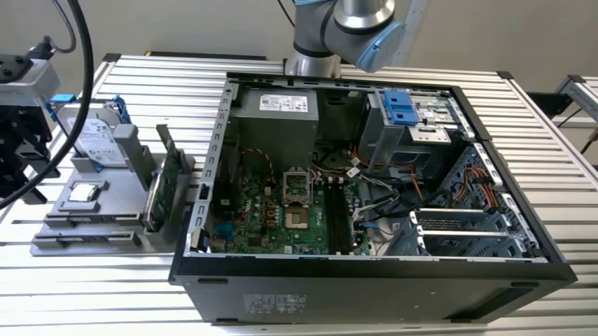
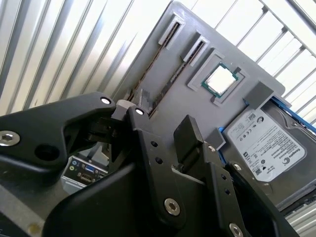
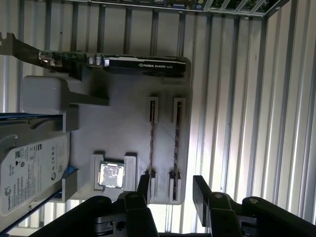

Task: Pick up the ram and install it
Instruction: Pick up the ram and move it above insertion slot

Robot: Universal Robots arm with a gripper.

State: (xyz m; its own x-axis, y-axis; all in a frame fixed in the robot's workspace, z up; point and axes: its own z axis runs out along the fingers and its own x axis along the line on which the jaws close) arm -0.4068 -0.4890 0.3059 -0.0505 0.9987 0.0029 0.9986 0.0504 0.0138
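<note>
Over the parts holder, my hand (image 3: 173,186) is spread wide and carries nothing. The ram (image 3: 175,143) stands on edge in its slot on the grey holder (image 3: 123,128), just ahead of the fingertips and lined up with their gap. I judge no pickup yet; the install into the case (image 1: 374,175) is all left.

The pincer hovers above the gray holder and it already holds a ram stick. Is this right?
Not quite. The pincer hovers above the gray holder, but it holds nothing: in the first wrist view it is open, and the two ram sticks stand in the holder's slots.
</note>
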